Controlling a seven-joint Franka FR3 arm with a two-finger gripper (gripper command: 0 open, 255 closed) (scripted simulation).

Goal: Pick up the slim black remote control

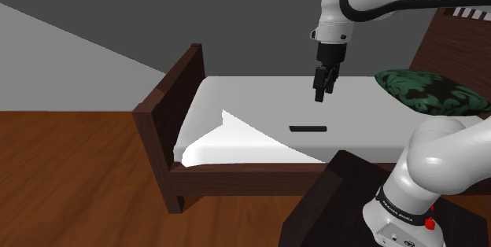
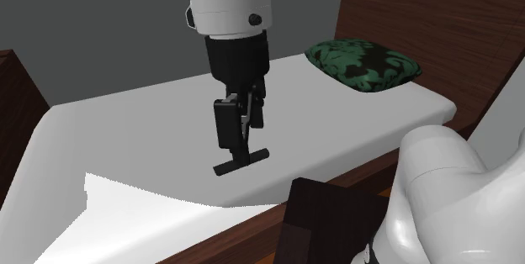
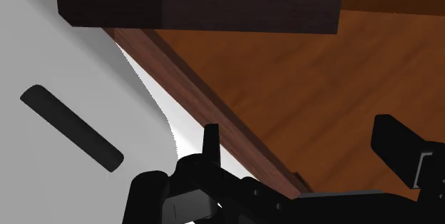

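Note:
A slim black remote [image 1: 308, 128] lies flat on the white mattress [image 1: 252, 100], near the bed's front rail. In the second exterior view the remote [image 2: 241, 161] sits just below the fingertips, partly covered by them. My black gripper [image 1: 319, 94] hangs above the mattress, pointing down, a little behind and above the remote. Seen from the wrist, the remote [image 3: 71, 128] lies off to one side of the gripper [image 3: 303, 151], not between the fingers [image 3: 210, 140]. The fingers stand apart with nothing in them.
The bed has a dark wooden frame with a footboard [image 1: 169, 116] and a front rail [image 3: 207, 94]. A green-and-black pillow [image 1: 429, 90] rests near the headboard [image 2: 437, 18]. My dark stand [image 1: 338, 206] sits close to the rail, on the wood floor [image 1: 71, 175].

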